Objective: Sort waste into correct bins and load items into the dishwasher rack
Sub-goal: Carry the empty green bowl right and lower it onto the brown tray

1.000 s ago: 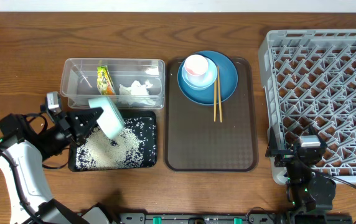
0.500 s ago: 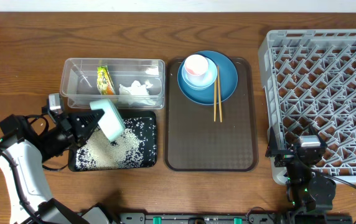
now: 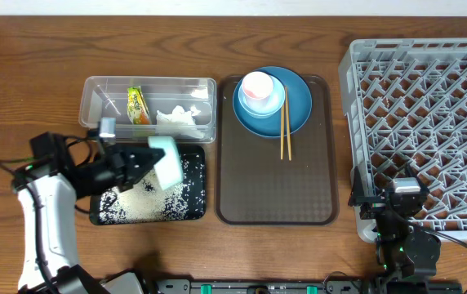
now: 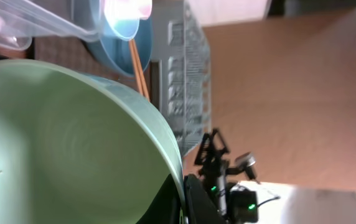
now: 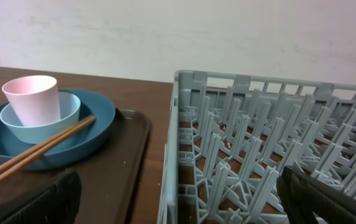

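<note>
My left gripper (image 3: 140,162) is shut on the rim of the mint-green bowl (image 3: 166,162), holding it on its side above the black tray (image 3: 197,184), which holds loose rice (image 3: 140,204). In the left wrist view the mint-green bowl (image 4: 66,143) fills the lower left of the frame, its rim pinched between my fingers (image 4: 184,202). The clear container (image 3: 95,102) holds the yellow-green wrapper (image 3: 139,105) and white tissue (image 3: 177,118). The dark blue plate (image 3: 299,102) carries the light blue bowl (image 3: 269,104), pink cup (image 3: 258,86) and chopsticks (image 3: 285,131). My right gripper (image 5: 178,199) is open at the grey rack's (image 3: 429,114) front left corner.
The brown serving tray (image 3: 276,175) lies between the bins and the rack, with the plate stack at its far end. The rack (image 5: 259,149) stands right beside my right gripper. Bare wooden table runs along the far edge and the left.
My left arm has moved to the right with the mint-green bowl, from the tray's left part to over its right part. The rice on the tray looks about the same. The right arm has not moved.
</note>
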`<state>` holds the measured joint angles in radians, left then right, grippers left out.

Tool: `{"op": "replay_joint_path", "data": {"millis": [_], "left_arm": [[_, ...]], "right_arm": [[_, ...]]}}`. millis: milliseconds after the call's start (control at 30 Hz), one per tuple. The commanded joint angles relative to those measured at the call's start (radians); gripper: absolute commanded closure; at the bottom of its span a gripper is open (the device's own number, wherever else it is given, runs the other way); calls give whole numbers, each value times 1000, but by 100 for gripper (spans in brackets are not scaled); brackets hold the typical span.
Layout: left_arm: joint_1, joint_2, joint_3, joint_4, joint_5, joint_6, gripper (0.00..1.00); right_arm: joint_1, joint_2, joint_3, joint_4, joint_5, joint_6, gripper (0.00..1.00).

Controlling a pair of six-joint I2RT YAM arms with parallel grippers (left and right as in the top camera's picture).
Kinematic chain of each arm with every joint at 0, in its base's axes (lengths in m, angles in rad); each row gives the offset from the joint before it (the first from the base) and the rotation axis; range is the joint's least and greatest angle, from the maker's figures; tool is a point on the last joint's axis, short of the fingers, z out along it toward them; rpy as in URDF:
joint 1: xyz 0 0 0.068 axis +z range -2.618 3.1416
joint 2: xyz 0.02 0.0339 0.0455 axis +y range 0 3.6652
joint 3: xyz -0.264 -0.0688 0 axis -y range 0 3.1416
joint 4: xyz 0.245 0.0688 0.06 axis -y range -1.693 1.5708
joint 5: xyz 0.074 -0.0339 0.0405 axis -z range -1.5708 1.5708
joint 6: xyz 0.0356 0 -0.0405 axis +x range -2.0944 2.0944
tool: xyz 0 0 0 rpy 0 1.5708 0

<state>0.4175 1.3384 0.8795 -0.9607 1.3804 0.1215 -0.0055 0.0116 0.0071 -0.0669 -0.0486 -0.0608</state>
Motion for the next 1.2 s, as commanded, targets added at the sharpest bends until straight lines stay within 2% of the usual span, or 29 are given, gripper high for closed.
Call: {"op": "replay_joint_path", "data": {"millis": [0, 133, 367, 500, 867, 1167], "left_arm": [[-92, -2, 2, 68, -105, -147, 94], [-243, -11, 2, 203, -272, -335, 94], [-521, -29, 2, 433, -476, -560, 94], [-695, -27, 1, 486, -681, -649, 94], [-1064, -7, 1, 517, -1099, -685, 94], [-1188, 63, 1, 592, -1270, -685, 94]], "right_arm": [[-5, -7, -2, -2, 4, -8, 1], [-5, -7, -2, -3, 4, -8, 1], [-5, -7, -2, -3, 4, -8, 1], [-5, -7, -2, -3, 4, -8, 1], [-5, -7, -2, -3, 4, -8, 1], [-5, -7, -2, -3, 4, -8, 1]]}}
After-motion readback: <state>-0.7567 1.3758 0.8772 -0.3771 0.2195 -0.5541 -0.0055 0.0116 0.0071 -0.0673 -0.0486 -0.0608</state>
